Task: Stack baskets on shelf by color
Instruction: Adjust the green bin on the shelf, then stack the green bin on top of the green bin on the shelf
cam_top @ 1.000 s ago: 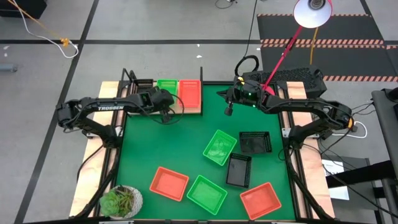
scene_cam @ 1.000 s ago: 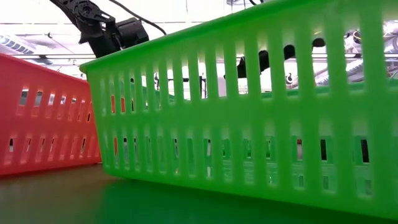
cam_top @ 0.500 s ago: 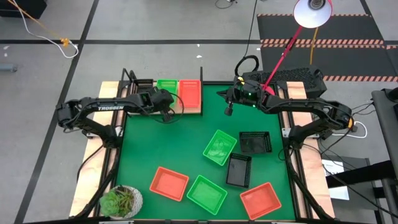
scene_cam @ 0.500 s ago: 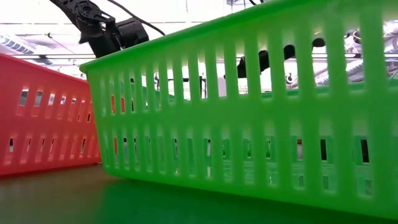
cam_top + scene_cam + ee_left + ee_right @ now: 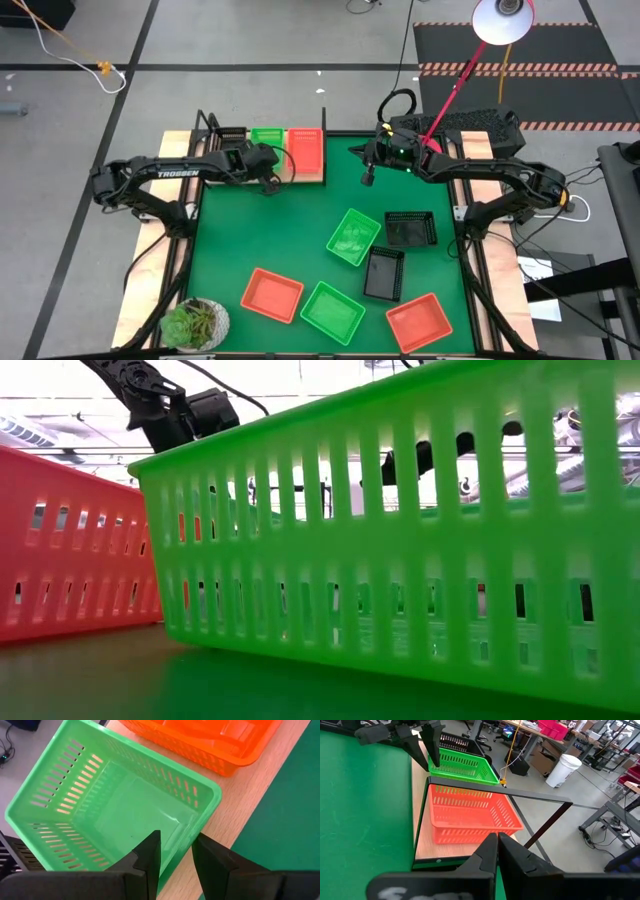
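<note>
Shelf (image 5: 300,178), light-wood board w/ black uprights, holds green mesh plastic basket (image 5: 107,805) beside red-orange mesh basket (image 5: 470,812); left gripper (image 5: 175,852) gripping green rim, right gripper (image 5: 497,851) closed, empty.

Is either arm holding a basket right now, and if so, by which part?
Yes, the left arm, by the near rim. The left gripper is partly closed on the near rim of the green basket on the shelf, gripping it. The right gripper is shut and empty.
</note>
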